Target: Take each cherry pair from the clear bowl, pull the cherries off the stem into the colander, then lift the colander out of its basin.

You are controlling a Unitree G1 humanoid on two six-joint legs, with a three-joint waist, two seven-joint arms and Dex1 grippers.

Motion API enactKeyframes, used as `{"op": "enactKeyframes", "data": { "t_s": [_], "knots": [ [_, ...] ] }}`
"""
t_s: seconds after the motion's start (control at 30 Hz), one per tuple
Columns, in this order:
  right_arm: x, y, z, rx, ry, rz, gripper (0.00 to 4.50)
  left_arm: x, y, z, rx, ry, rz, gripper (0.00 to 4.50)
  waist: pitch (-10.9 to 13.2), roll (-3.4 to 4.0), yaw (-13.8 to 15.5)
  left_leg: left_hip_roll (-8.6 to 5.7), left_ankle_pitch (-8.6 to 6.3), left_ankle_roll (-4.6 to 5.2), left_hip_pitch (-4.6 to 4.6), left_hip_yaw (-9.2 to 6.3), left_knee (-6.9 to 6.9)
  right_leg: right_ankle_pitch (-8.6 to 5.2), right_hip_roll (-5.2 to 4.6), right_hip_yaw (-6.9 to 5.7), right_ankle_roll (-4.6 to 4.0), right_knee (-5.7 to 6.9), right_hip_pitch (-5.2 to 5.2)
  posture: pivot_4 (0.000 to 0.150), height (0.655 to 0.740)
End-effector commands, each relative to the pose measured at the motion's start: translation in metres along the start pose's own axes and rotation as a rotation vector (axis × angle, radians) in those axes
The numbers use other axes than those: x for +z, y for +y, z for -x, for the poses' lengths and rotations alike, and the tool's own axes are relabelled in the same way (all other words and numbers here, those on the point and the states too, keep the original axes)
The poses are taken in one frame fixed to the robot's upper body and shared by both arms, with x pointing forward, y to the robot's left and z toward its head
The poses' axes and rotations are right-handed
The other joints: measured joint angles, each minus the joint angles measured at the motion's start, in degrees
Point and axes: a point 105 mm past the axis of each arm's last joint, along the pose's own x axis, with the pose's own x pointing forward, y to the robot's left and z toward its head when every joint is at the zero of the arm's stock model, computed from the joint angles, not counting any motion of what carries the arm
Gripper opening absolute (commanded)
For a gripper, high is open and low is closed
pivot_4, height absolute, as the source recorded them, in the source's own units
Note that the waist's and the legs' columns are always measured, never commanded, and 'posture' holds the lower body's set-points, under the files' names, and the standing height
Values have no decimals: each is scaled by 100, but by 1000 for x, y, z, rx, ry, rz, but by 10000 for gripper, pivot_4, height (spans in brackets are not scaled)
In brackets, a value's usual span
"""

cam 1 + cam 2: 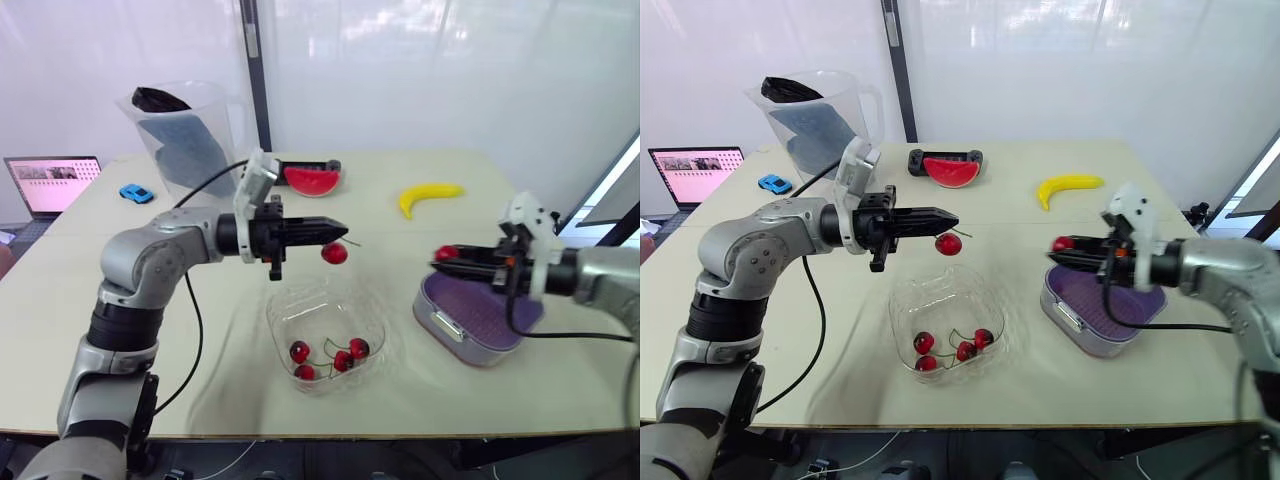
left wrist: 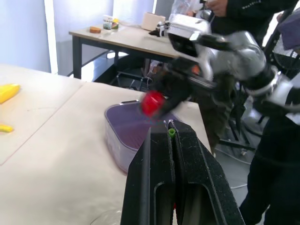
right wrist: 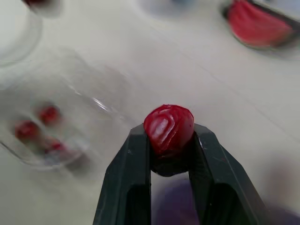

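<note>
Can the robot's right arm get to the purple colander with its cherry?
Probably yes. The right gripper, shut on a cherry, hovers just above the colander's edge, and nothing lies between them, so a short move should do it.

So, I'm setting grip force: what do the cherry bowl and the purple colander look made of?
Clear bowl: probably thin transparent plastic, glossy, with wavy, crinkled walls. Colander: apparently matte purple plastic, with what looks like a fine grid of holes.
</note>
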Motion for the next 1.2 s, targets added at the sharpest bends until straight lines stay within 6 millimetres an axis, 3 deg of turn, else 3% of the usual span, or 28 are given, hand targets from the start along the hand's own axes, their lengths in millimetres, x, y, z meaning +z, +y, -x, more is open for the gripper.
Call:
{"op": "enactKeyframes", "data": {
  "t_s": [0.03,0.17,0.27,0.37,0.53,0.73,0.8,0.9,1.07,1.2],
  "knots": [
    [-20,-16,6,-30,133,132,6785,10,-4,1,6,-27,-61,0,0,0,-12,0,0,0,0,1,0,0,0,1,0,0,-1,1500,7400],
    [-50,-23,-2,-20,271,195,6785,7,-4,1,21,-28,-69,0,0,1,-45,5,0,-1,2,7,-1,0,5,5,0,2,-5,1500,7400],
    [-61,-26,-6,-20,311,214,6785,6,-4,2,32,-29,-75,0,0,2,-32,7,1,-2,1,6,-2,0,4,6,0,2,-6,1500,7400],
    [-69,-31,-7,-29,351,170,19046,7,-3,4,47,-34,-77,0,0,2,-23,7,4,-8,1,6,1,0,0,6,0,2,-4,1500,7400],
    [-50,-35,0,-11,313,149,44642,7,-4,4,51,-38,-75,0,0,2,-18,8,18,-31,0,4,0,0,-2,5,0,2,-3,1500,7400],
    [5,-18,6,112,115,62,44642,9,-1,4,63,-58,-80,0,0,2,-23,8,18,-31,0,3,-1,0,1,5,0,2,-3,1500,7400],
    [42,10,5,262,-44,7,44642,13,-2,1,58,-81,-83,0,1,3,-23,11,17,-30,0,2,-1,0,1,4,0,2,-3,1500,7400],
    [71,34,-9,348,-179,-1,44642,13,-4,-2,48,-87,-80,0,0,1,-34,15,17,-29,0,-2,0,0,2,3,0,1,-1,1500,7400],
    [88,68,-47,418,-309,-85,44642,14,-6,-6,30,-97,-73,0,-2,-2,-17,13,18,-31,-1,-14,4,1,-1,-4,-1,1,3,1500,7400],
    [92,79,-67,415,-336,-91,44642,13,-7,-11,15,-94,-73,0,-1,-2,12,6,23,-40,-30,-25,12,1,-8,-13,-1,3,-18,1500,7400]
  ]
}}
